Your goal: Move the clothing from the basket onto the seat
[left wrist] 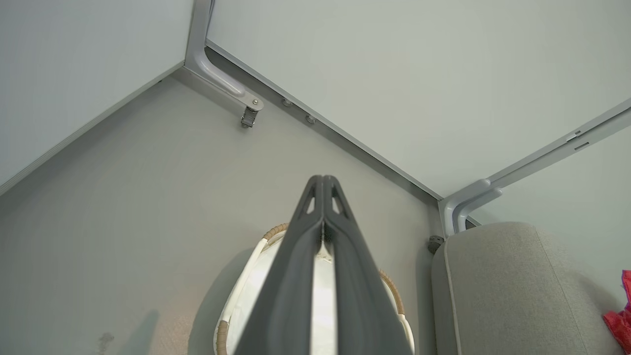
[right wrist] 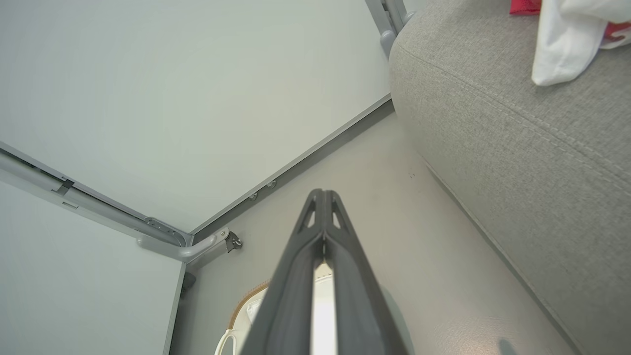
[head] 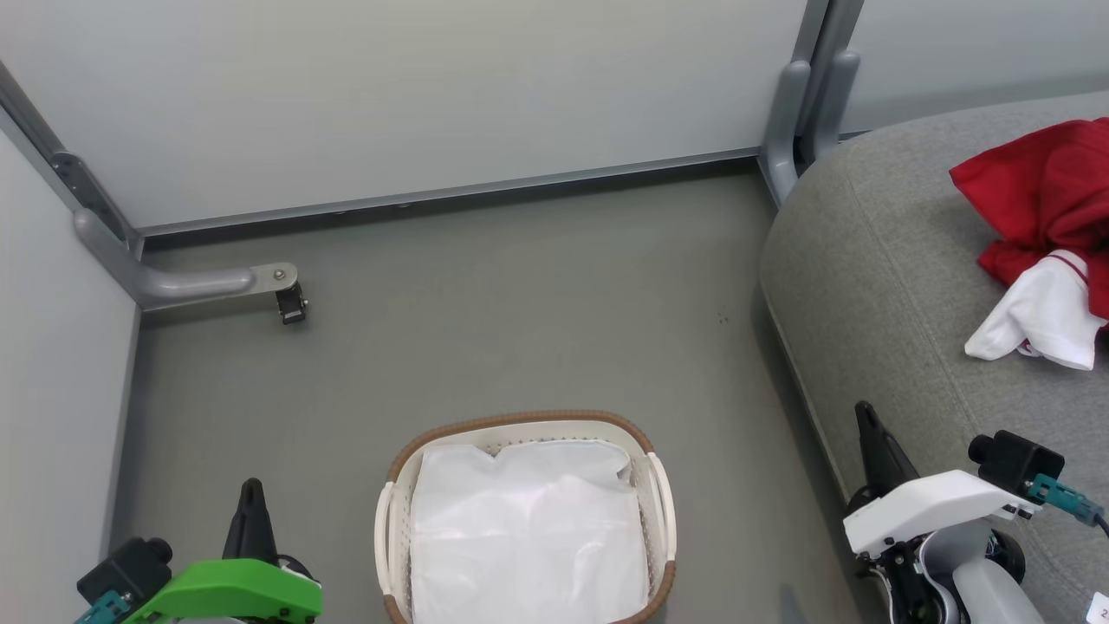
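**Red clothing is lying on the seat**

The red clothing (head: pixel 1048 195) is lying in a soft heap on the big grey seat (head: pixel 866 286), far over on the robot's right. One white sleeve end (head: pixel 1035 321) is sticking out of the heap toward the robot and is resting on the seat too. The clothing is running off the right edge of the head view, so part of it cannot be seen.

The basket (head: pixel 520 421) is sitting on the grey floor (head: pixel 520 295), right in front of the robot. It is standing near the seat but is not touching it. A plain white cloth (head: pixel 528 529) is lying inside the basket and is covering its bottom.

The left fingers (head: pixel 251 520) are hanging over the floor, just left of the basket. They are squeezed tight together, tip to tip, and are pointing toward the pale wall (head: pixel 390 95).

The right fingers (head: pixel 877 446) are hanging to the right of the basket, close to the edge of the seat. They are well apart from the clothing. They are squeezed tight together too, with their tips touching.
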You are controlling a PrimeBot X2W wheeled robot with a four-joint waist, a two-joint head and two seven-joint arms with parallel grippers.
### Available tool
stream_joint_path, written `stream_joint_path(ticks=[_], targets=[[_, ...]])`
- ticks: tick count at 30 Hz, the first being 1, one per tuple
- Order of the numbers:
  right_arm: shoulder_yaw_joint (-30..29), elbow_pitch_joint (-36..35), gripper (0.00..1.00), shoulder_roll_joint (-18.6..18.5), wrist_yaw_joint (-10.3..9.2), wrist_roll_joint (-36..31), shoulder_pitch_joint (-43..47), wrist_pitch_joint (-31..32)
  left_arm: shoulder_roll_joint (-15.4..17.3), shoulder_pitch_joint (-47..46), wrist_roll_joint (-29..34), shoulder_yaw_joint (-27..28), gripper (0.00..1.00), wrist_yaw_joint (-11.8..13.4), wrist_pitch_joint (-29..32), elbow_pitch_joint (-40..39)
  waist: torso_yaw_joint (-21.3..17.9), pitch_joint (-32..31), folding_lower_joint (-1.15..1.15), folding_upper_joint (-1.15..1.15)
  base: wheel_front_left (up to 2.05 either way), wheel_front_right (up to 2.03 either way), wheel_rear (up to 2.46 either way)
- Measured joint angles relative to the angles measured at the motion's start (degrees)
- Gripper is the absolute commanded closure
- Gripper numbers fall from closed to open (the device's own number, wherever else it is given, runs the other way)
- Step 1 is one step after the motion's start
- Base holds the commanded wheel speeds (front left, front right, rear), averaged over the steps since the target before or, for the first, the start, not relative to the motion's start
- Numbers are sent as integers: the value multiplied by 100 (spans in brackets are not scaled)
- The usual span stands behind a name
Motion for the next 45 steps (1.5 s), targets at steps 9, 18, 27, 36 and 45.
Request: stream_joint_path(ticks=[9,18,27,36,45], targets=[[-123,-115,100,16,0,700,19,198,1,-41,-701,51,100,-53,189,-83,21,-33,0,0,0,0,0],[-221,-214,100,24,0,1323,40,364,2,-98,-1322,123,100,-116,356,-171,42,-64,0,0,0,0,0],[-326,-313,100,34,0,1901,53,522,4,-135,-1913,179,100,-166,517,-234,63,-96,0,0,0,0,0],[-411,-398,100,43,0,2435,126,670,5,-176,-2434,219,100,-200,659,-316,84,-129,0,0,0,0,0],[-499,-477,100,47,0,2921,134,799,8,-231,-2918,263,100,-243,790,-368,105,-161,0,0,0,0,0]])
